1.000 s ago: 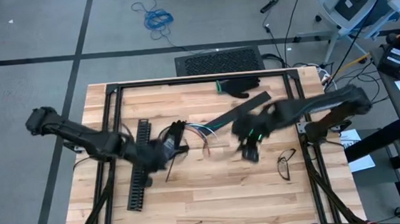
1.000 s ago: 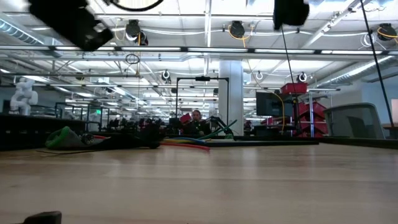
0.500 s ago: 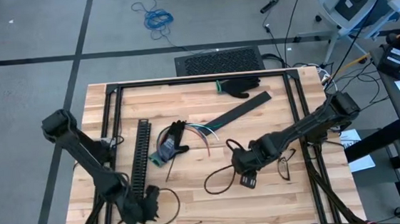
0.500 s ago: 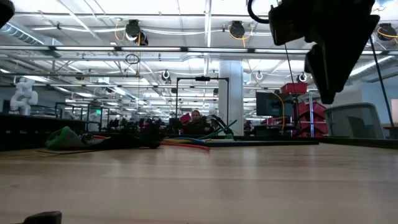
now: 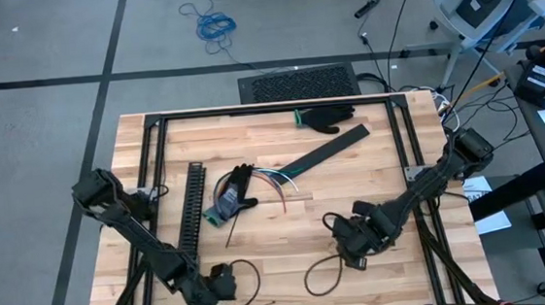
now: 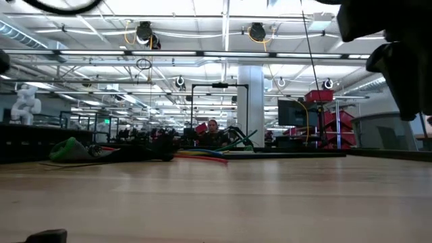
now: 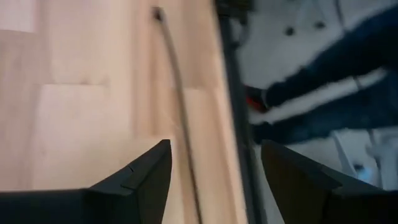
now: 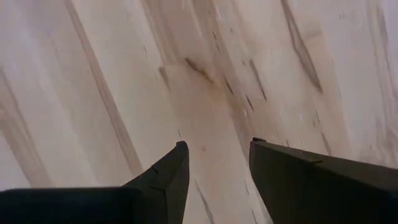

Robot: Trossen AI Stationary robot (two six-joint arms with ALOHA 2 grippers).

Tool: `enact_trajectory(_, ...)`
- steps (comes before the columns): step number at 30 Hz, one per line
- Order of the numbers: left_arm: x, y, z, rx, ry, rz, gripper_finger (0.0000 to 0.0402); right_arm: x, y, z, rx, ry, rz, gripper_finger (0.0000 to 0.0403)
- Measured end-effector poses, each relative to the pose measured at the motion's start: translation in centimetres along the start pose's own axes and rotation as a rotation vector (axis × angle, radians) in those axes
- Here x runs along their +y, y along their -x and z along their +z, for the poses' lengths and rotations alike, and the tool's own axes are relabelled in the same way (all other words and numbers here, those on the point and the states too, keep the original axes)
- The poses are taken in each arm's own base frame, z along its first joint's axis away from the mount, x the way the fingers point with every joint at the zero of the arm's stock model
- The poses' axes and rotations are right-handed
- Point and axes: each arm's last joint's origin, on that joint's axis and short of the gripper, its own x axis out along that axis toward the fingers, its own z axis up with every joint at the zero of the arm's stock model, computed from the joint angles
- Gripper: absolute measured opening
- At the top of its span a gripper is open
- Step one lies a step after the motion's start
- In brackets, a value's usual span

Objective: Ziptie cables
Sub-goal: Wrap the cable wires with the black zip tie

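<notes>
both arms sit at the tabletop's (image 5: 262, 270) near edge: left tool (image 7: 211, 180) and right tool (image 8: 217, 180) gape, empty. the cables (image 5: 273, 180) lie mid-tabletop, well apart. you likely must reach back.

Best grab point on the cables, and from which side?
Grip the cables at the fanned loose ends, right of the dark bunched part. Come straight down from above: they lie flat on the table, spread thin, with bare wood around them.

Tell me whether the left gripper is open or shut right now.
Open. In the left wrist view the left gripper shows its two dark fingers standing well apart, with the table's edge and a thin dark strand showing between them.
</notes>
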Motion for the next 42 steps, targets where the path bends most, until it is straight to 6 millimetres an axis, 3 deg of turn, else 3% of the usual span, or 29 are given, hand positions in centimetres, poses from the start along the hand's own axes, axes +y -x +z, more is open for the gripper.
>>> enact_trajectory(9,-1.3,-4.7,0.8,0.104,0.084,0.145,0.0226,0.4,0.2,-1.5,0.004,0.058,-0.060,0.0155)
enact_trajectory(15,-1.4,-5.6,1.1,0.103,0.114,0.313,0.0215,0.4,0.2,-1.6,0.003,0.063,-0.070,0.0155)
enact_trajectory(22,-0.5,-6.9,0.1,0.129,0.113,0.377,0.0197,0.3,0.2,-1.6,0.005,0.065,-0.071,0.0155)
enact_trajectory(32,0.5,-7.9,-0.3,0.145,-0.077,0.458,0.0097,0.3,0.3,-1.6,-0.006,0.062,-0.087,0.0155)
enact_trajectory(42,1.9,-8.2,1.2,0.225,-0.184,0.384,0.0057,0.2,0.3,-1.6,-0.003,0.027,-0.094,0.0155)
